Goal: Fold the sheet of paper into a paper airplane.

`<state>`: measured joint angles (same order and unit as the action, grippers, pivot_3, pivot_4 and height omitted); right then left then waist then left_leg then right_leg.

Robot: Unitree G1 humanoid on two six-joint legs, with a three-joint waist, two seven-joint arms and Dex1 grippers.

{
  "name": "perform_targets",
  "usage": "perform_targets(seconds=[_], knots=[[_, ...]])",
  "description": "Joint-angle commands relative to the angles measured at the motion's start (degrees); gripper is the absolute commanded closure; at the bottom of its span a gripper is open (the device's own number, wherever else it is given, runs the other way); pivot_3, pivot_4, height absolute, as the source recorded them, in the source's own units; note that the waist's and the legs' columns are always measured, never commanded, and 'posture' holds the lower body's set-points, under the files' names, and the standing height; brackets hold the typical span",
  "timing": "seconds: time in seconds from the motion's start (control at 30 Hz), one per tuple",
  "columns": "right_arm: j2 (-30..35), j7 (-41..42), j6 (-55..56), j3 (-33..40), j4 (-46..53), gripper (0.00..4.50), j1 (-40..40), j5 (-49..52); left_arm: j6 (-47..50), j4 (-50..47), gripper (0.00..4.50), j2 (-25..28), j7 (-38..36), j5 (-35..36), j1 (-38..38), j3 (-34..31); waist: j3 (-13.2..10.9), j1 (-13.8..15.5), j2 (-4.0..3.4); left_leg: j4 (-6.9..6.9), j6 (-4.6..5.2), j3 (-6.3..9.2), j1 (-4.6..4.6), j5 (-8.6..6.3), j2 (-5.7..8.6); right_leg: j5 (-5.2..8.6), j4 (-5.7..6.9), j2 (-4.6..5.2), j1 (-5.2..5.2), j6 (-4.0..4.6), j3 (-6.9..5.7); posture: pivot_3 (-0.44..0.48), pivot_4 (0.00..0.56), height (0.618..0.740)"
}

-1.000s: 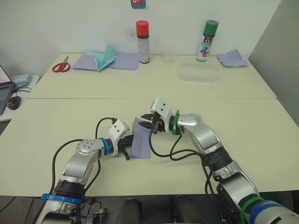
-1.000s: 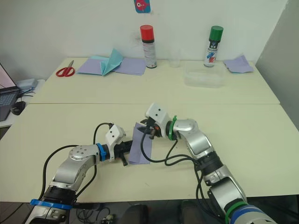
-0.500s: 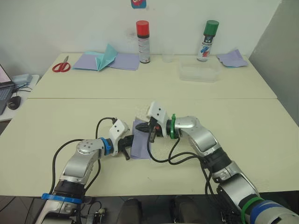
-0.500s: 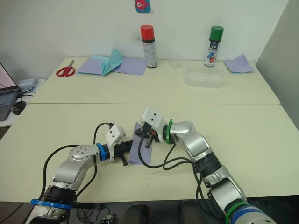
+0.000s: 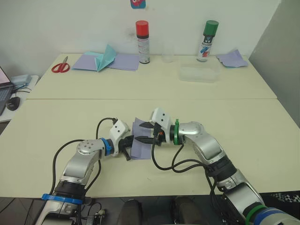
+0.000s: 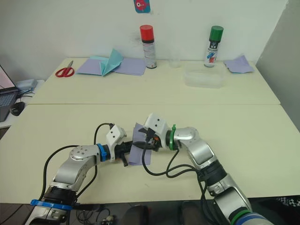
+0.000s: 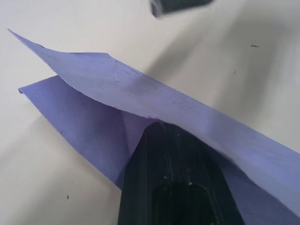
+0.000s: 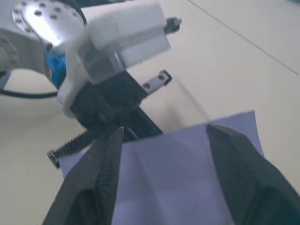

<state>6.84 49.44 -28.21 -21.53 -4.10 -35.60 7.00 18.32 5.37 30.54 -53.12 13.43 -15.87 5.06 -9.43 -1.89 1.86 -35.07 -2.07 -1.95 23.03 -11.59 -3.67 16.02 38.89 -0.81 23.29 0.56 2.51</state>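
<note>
The sheet of paper (image 5: 140, 143) is thin, smooth and light purple. It is partly folded and sits near the front of the pale, flat table (image 5: 243, 140), between the two grippers. In the left wrist view the paper (image 7: 140, 103) makes a soft V, with one flap lifted over the other and a sharp corner sticking out.

The left gripper (image 5: 127, 146) has black fingers. One finger (image 7: 173, 183) is tucked in between the two flaps, and the fingers look closed on the near edge of the paper.

The right gripper (image 5: 143, 133) hangs over the paper from the other side. Its two black, pointy fingers (image 8: 239, 164) are spread wide apart, one by each side of the purple sheet, and do not pinch it.

At the back of the table stand two tall, round spray cans. One has a red cap (image 5: 142, 42) and one has a green cap (image 5: 208, 40). A see-through plastic box (image 5: 198, 73) lies in front of the green one. More flat purple sheets with a pointy teal paper shape (image 5: 107, 58) lie to the left, next to red scissors (image 5: 61, 66). A small crumpled purple scrap (image 5: 232, 58) is at the far right corner.
</note>
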Motion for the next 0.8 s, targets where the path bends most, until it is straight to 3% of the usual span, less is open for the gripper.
perform_targets(seconds=[0.03,0.4,0.63,0.8], knots=[[-0.3,-1.6,-0.5,1.1,1.4,1.75,-1.1,0.6,1.7,0.7,4.50,-0.3,0.0,0.4,0.1,0.2,0.0,0.0,0.00,0.00,0.00,0.00,0.00,0.00,0.01,0.00,0.00,0.00,0.00,0.00,0.01,0.000,0.150,0.740],[4.5,-1.4,-2.4,3.0,4.5,1.75,0.3,2.5,5.2,-4.5,4.50,1.9,-2.1,2.6,-2.4,-0.5,-0.3,0.0,0.29,0.00,0.00,-0.01,0.11,0.00,0.03,0.00,-0.01,0.00,0.11,0.00,0.01,0.000,0.150,0.740],[7.6,-1.5,-4.9,4.5,8.5,1.75,2.1,3.8,9.5,-8.6,4.50,2.8,-2.2,3.8,-3.8,-0.4,-0.3,0.1,0.30,-0.03,-0.01,0.01,0.91,0.01,0.05,-0.01,0.03,-0.10,0.80,0.00,-0.05,0.000,0.150,0.740],[8.3,-2.5,-6.3,4.9,10.1,1.75,2.9,4.6,10.8,-10.2,4.50,2.5,-2.1,4.2,-4.2,0.0,-0.3,0.0,0.31,-0.03,-0.01,0.00,0.93,0.00,0.07,-0.01,0.02,-0.10,0.81,0.00,-0.05,0.000,0.150,0.740]])
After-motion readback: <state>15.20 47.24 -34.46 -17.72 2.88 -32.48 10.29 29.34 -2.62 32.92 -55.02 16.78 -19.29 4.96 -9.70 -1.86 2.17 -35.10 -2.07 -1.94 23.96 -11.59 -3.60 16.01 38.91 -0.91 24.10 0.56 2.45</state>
